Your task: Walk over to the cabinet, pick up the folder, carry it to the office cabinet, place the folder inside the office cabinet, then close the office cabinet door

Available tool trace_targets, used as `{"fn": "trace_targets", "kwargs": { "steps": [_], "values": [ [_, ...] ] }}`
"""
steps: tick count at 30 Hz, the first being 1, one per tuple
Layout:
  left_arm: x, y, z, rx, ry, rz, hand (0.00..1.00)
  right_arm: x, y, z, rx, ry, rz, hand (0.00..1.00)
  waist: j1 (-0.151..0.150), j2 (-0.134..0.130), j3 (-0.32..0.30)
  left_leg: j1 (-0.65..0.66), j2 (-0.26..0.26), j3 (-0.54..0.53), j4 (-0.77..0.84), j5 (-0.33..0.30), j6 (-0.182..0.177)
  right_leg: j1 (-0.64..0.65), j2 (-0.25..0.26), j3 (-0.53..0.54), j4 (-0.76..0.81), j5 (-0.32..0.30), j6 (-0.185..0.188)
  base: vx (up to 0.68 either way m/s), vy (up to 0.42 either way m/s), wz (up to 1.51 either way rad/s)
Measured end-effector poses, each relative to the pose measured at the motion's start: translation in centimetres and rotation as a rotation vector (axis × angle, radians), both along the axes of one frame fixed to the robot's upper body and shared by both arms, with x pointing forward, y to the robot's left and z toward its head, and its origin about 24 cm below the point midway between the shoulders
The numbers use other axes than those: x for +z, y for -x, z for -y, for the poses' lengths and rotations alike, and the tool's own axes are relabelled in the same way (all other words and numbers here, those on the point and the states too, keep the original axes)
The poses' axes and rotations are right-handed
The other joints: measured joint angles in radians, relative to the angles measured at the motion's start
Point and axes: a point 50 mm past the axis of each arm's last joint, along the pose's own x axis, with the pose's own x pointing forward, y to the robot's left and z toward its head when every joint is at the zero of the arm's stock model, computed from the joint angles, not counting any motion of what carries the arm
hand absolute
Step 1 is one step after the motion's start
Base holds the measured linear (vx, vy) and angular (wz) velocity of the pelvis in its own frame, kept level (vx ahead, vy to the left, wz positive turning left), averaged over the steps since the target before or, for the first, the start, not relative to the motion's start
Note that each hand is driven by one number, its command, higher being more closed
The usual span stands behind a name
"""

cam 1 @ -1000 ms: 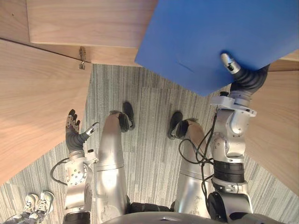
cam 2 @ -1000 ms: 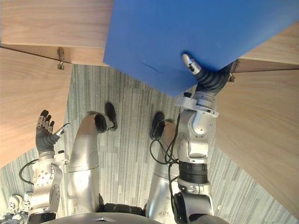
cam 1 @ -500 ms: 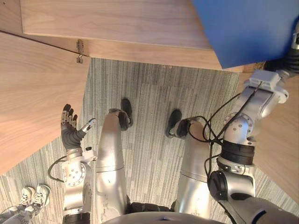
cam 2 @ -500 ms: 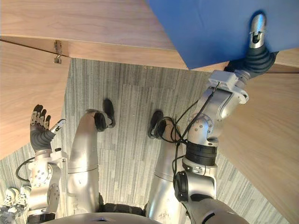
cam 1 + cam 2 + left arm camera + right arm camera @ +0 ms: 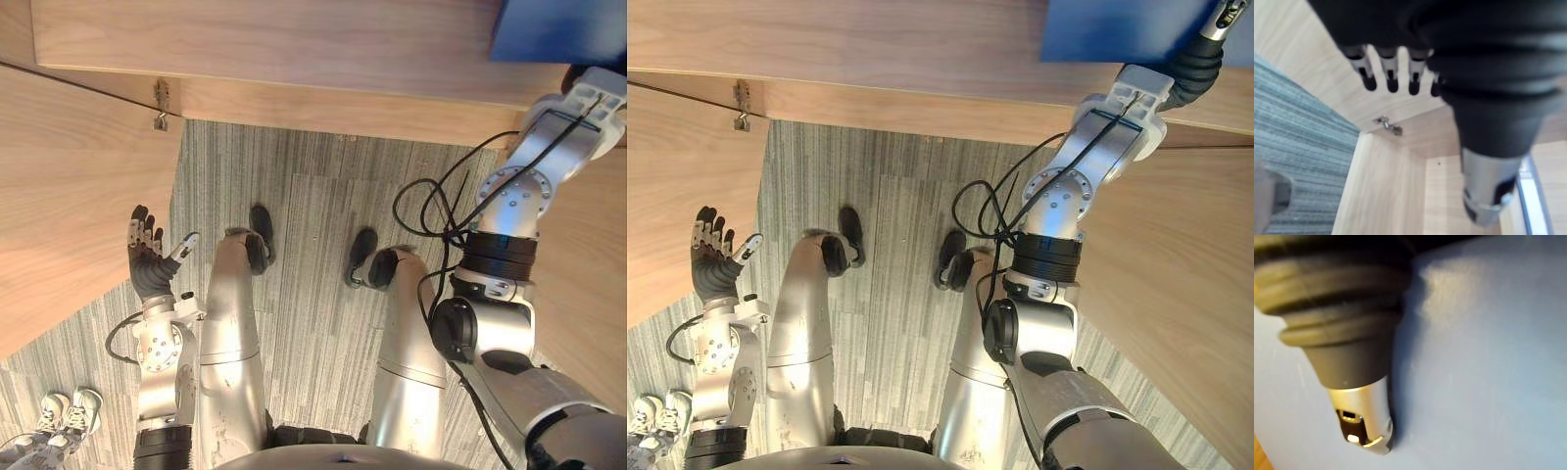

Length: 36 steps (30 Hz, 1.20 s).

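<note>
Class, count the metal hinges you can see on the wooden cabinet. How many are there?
1: the hinge sits where the open left door meets the cabinet. Others may be hidden from these views.

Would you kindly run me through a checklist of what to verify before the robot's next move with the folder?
1. Hold on the folder: the right hand has its thumb flat on the blue face. Ok.
2. Support behind the folder: hidden by it. Cannot tell.
3. Folder set down inside: it hangs over a wooden panel at the view's upper edge. Cannot tell.
4. Left hand free for the door: fingers straight, holding nothing. Ok.
5. Cabinet door open: swung out beside the left hand. Ok.
6. Person's shoes on the carpet by the left arm: whether they are clear of the door's swing, cannot tell.
</note>
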Motion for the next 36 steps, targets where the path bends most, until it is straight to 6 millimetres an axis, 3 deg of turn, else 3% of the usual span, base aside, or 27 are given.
{"fn": "trace_targets", "kwargs": {
  "steps": [3,8,15,23,24,29,36],
  "values": [
    [-0.3,-0.1,0.0,-0.003,0.008,-0.01,0.0,0.1,-0.4,0.1,0.01,-0.02,-0.011,1.0,0.003,0.0,-0.032,-0.025,0.001,-0.001,0.003,0.004,-0.001,-0.026,0.0,0.0,0.003,0.003,-0.005,0.0,0.0,0.0],
    [-0.8,-0.9,0.6,-0.029,0.016,-0.031,0.0,1.5,-1.0,-0.1,0.051,-0.058,0.004,1.0,0.008,0.0,-0.032,-0.031,0.002,-0.005,0.003,0.015,-0.004,-0.031,0.0,-0.004,0.01,0.007,-0.012,-0.02,-0.007,0.02],
    [-0.6,-1.6,1.1,-0.056,0.008,-0.026,0.0,2.0,-1.1,-0.4,0.065,-0.069,0.0,1.0,0.021,0.0,-0.032,-0.035,0.003,-0.009,-0.021,0.042,-0.013,-0.043,0.0,-0.014,0.005,0.019,-0.031,-0.03,-0.017,0.02],
    [-0.4,-2.1,1.0,-0.064,-0.006,-0.025,0.0,6.4,-1.9,-0.2,0.056,0.041,-0.017,1.0,0.023,0.0,-0.032,-0.087,0.018,-0.015,-0.025,0.075,-0.014,-0.1,0.011,-0.023,0.003,0.053,-0.045,-0.04,0.003,-0.05],
    [-0.4,-2.1,1.0,-0.064,-0.007,-0.025,0.0,6.8,-2.0,-0.2,0.056,0.052,-0.019,0.0,0.022,0.0,-0.032,-0.09,0.018,-0.015,-0.028,0.078,-0.014,-0.103,0.011,-0.024,0.0,0.056,-0.046,-0.04,0.011,-0.04],
    [-1.0,-2.2,1.1,-0.069,-0.004,-0.05,0.0,8.6,-2.0,0.4,0.04,0.129,-0.033,0.0,0.022,0.0,-0.032,-0.084,0.016,-0.002,-0.12,0.135,-0.013,-0.104,0.011,-0.038,-0.072,0.092,-0.045,-0.03,-0.001,0.05],
    [-1.6,-2.4,1.4,-0.082,0.0,-0.075,0.0,9.4,-1.1,1.7,-0.014,0.171,-0.031,0.0,0.023,0.0,-0.032,-0.06,-0.002,0.007,-0.238,0.207,-0.019,-0.094,-0.001,-0.06,-0.141,0.131,-0.071,0.01,0.004,0.13]
  ]
}}
